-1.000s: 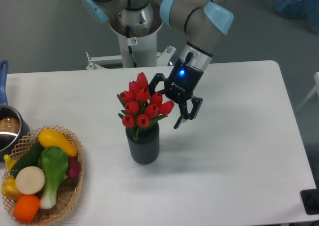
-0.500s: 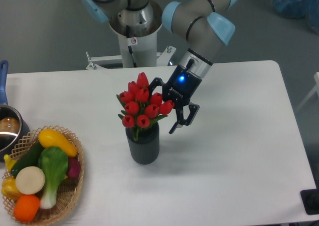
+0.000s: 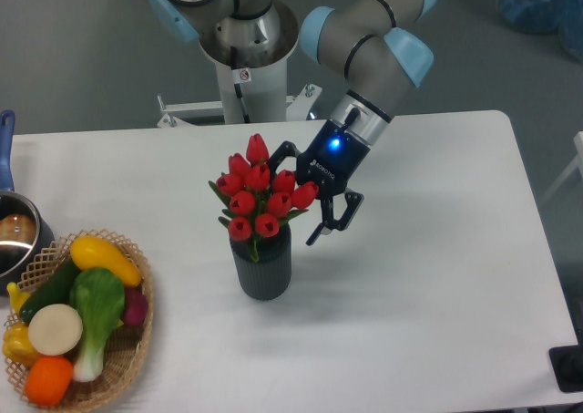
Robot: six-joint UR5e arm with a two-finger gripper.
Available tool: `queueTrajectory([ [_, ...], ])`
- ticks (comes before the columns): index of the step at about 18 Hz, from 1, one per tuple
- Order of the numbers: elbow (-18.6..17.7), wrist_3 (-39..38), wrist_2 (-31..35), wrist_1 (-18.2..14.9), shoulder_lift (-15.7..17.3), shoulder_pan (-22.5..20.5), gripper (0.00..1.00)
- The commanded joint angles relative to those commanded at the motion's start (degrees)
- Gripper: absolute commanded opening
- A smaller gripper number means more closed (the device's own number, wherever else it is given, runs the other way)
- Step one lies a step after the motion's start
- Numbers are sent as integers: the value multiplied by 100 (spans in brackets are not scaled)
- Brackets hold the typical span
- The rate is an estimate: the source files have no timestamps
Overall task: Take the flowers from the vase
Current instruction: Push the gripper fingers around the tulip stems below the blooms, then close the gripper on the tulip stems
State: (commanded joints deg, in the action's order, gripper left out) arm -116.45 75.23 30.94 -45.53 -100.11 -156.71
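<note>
1. We see the end effector [image 3: 308,203] with its jaws spread wide, holding nothing, against the right side of the flowers [image 3: 261,198].
2. The flowers stand in the vase [image 3: 262,265] on the white surface [image 3: 419,276].
3. A basket [image 3: 127,354] of toy vegetables sits far left.

White worktop [image 3: 428,276]. Dark ribbed vase [image 3: 261,265] upright near centre, red flowers [image 3: 260,197] standing in it. Pincer [image 3: 305,201] at the bunch's right side, jaws spread, one finger behind the blooms. Wicker basket [image 3: 127,358] of toy vegetables [image 3: 77,313] at left edge.
</note>
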Motion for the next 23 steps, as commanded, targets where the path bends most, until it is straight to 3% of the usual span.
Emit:
queueTrajectory([
  [1, -9, 0, 0, 0, 9, 17, 96],
  [3, -9, -9, -9, 0, 17, 35, 69],
  [8, -27, -9, -184, 0, 35, 70, 47],
  [10, -53, 9, -211, 0, 61, 88, 41],
  [16, -220, 413, -334, 0, 88, 62, 36],
  [23, -246, 396, -509, 0, 228, 35, 13],
])
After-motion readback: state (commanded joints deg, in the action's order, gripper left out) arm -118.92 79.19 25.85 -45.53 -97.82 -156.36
